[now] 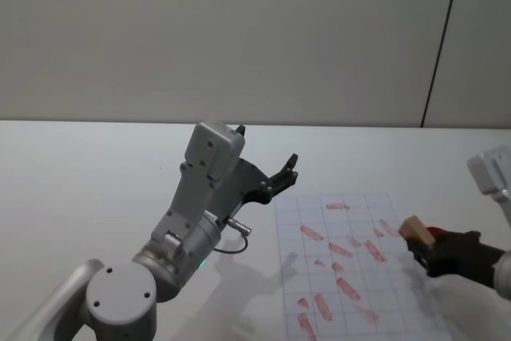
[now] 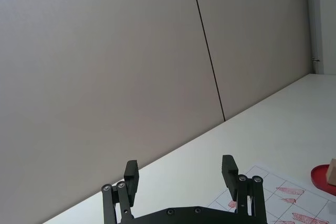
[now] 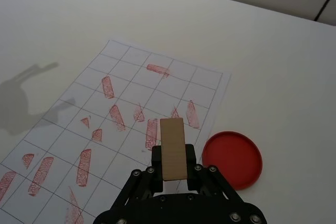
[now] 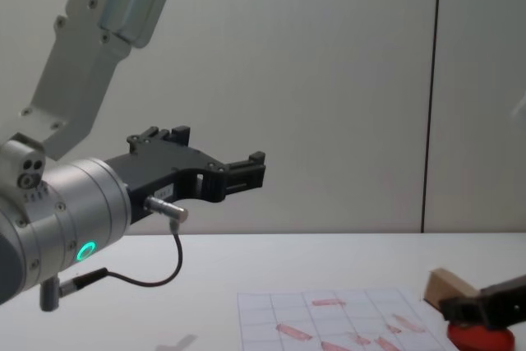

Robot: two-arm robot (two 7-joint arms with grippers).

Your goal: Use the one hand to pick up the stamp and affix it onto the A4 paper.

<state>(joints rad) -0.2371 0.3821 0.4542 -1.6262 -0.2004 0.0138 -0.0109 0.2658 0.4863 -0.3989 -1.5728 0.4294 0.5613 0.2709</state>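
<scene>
**Stamp held above the paper's right edge, paper lying to its left**

The stamp (image 3: pixel 172 149), a tan wooden block, sits between the fingers of the right gripper (image 3: pixel 173 162), whose jaws are clamped on its lower part. Its long axis runs out along the gripper's reach, so most of the block juts beyond the fingertips. In the chest view the stamp (image 4: pixel 448 287) hangs clear of the table, tilted, with the red ink pad (image 4: pixel 479 337) just below the gripper.

The relation that matters: the paper (image 1: pixel 351 277) lies to the left of the held stamp (image 1: pixel 413 231), which is over the sheet's right margin, close to the pad (image 3: pixel 232 159) that rests just off that edge. From the right wrist view the nearest grid cells already carry red marks; emptier cells lie toward the far-left part of the sheet. The coming move is likely a carry rightward, away from the paper and past the pad, then a release.

The left gripper (image 1: pixel 281 178) is raised well left of the sheet, jaws apart and empty, seemingly idle.
</scene>
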